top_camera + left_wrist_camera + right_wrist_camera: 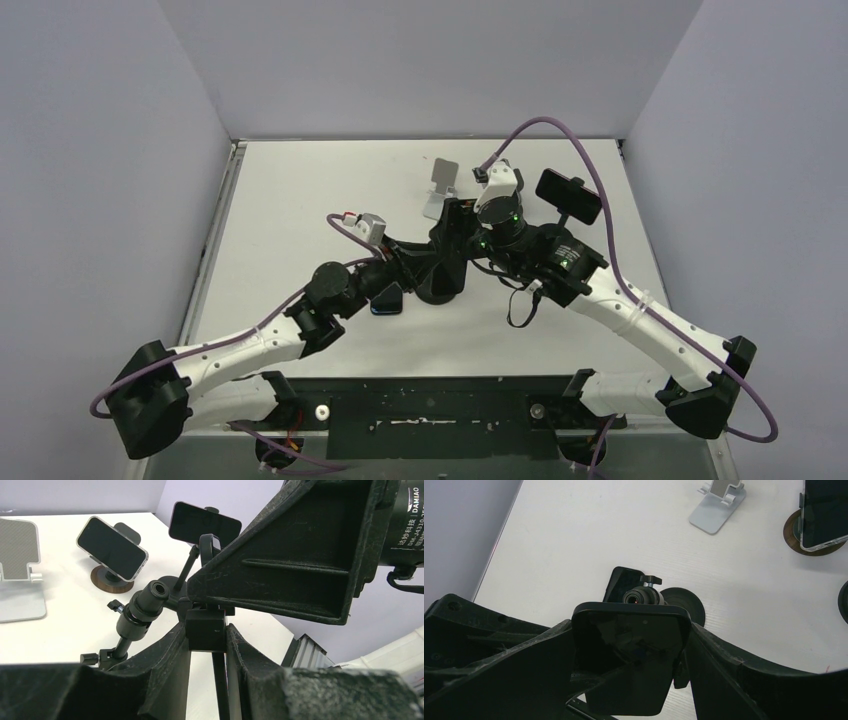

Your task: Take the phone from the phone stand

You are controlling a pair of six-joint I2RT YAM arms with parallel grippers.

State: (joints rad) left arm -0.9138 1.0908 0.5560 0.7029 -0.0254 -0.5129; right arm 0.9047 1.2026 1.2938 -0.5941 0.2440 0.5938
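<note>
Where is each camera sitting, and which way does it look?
Top external: above and behind the robot, facing down at the table; left arm and right arm show.
Left wrist: on the left arm, facing forward over the table; the left hand grips the black stand.
Right wrist: on the right arm, facing down; the right hand holds the phone.
Both wrist views share the silver stand.

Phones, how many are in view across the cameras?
4. Gripped phone in the right hand; flat phone on the table; tilted phone on the round stand; landscape phone on the clamp mount. More may be hidden.
</note>
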